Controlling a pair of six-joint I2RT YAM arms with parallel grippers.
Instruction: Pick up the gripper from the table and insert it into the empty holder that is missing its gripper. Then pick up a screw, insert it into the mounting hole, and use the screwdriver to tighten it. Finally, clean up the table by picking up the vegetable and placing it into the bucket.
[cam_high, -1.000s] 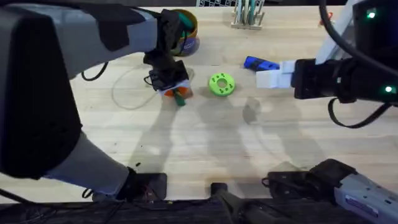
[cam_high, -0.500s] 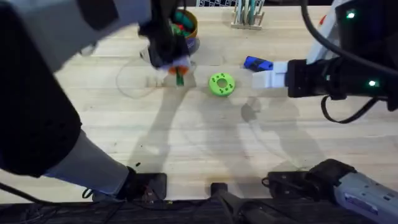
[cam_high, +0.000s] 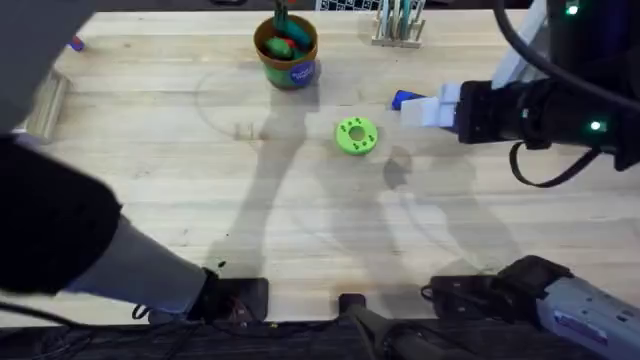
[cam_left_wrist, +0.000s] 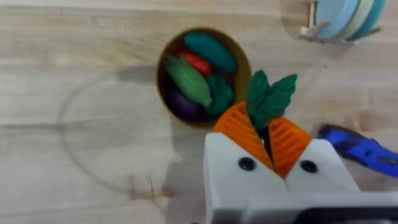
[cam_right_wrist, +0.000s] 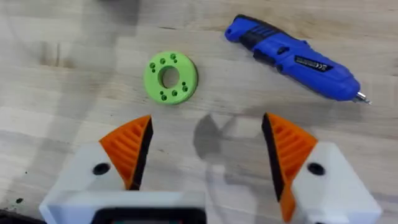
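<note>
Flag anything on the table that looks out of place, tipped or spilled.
Nothing stands out. The bucket stands upright with its toy vegetables inside, the screwdriver and green disc lie flat on the table, and the left gripper holds the vegetable near the bucket.

i see open tabletop (cam_high: 300, 220) across the near and middle area. at the far edge the bucket (cam_high: 287, 50) is packed with toy vegetables, leaving little room inside. the green disc (cam_high: 355, 135) and the screwdriver (cam_right_wrist: 292, 57) lie near each other, with a bare lane between them.
</note>
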